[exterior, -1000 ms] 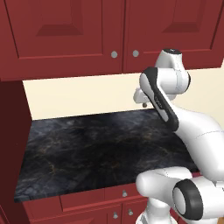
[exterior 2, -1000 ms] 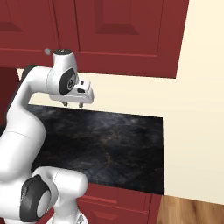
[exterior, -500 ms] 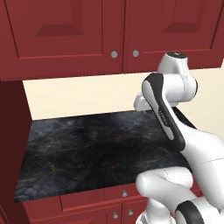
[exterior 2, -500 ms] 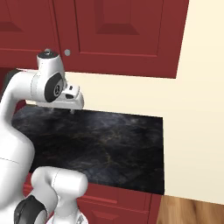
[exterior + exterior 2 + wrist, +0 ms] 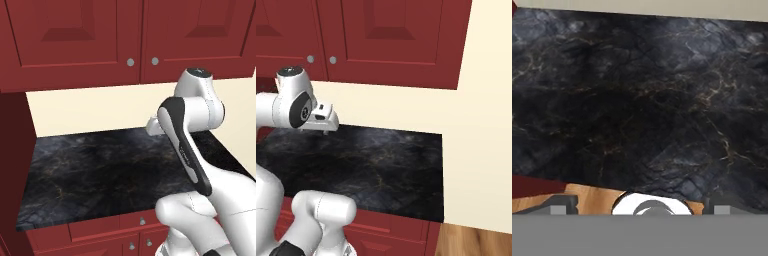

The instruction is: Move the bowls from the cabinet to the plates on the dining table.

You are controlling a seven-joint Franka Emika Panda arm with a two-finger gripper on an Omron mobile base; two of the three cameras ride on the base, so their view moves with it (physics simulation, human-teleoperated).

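The cabinet (image 5: 95,40) is dark red with panelled doors, both shut, and small silver knobs (image 5: 130,62); it hangs above a black marble counter (image 5: 100,170) and also fills the top of the right base view (image 5: 391,35). The bowls are hidden, and the plates and the dining table are out of view. My gripper (image 5: 323,131) hangs below the cabinet over the counter's back half, pointing down. In the hand view the gripper (image 5: 639,204) is open, its fingertips (image 5: 562,205) far apart with nothing between them above the marble.
Red drawers with knobs (image 5: 142,221) run under the counter front. A tall red panel (image 5: 15,150) bounds the counter on the left. A cream wall (image 5: 481,125) stands out at its right end, with wood floor (image 5: 471,240) below. My own arm link (image 5: 182,145) crosses the counter's right side.
My hand has swung left and slightly lower over the counter, and the arm's elbow has dropped. The cabinet doors have stayed shut, and the base has not moved.
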